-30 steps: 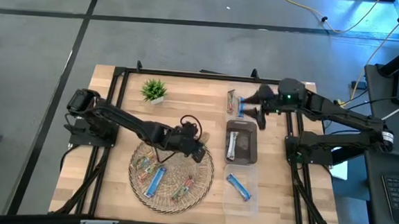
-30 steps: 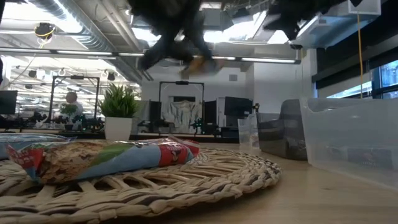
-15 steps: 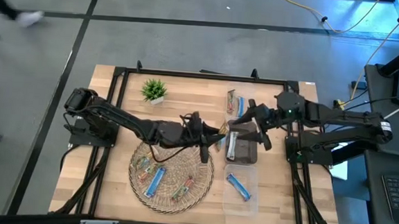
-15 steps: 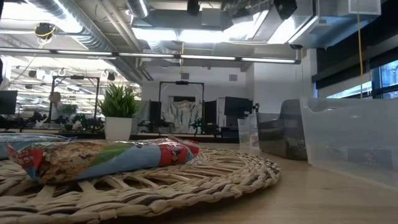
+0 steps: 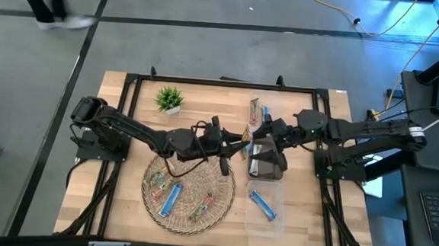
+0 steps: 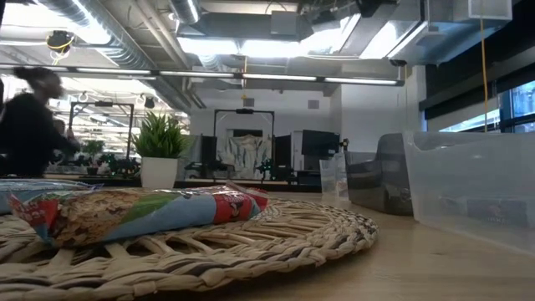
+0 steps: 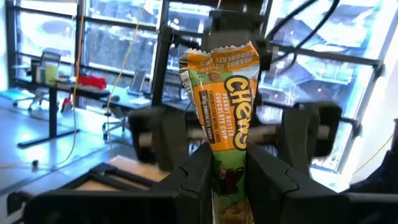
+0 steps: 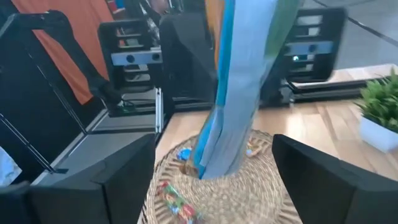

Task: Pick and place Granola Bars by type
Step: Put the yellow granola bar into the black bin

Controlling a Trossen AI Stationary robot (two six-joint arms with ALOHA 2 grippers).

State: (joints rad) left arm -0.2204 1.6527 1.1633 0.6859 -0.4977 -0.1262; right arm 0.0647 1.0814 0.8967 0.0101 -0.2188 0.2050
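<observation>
Green-orange granola bar point(image 7: 225, 118) upright in left tool point(image 5: 235, 148); others in basket, trays

Grey concrete floor point(image 5: 209, 50), ceiling strip lights point(image 6: 251, 77) — tall windows point(image 7: 112, 37), a passing person point(image 6: 29, 117)

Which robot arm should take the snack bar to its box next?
Probably the right. The left end effector is shut on the green and orange bar, held up toward the right end effector, which is open around it and sits nearest the clear bins.

Robotics lab — ceiling ducts point(image 6: 125, 38), desks point(image 7: 56, 102).
</observation>
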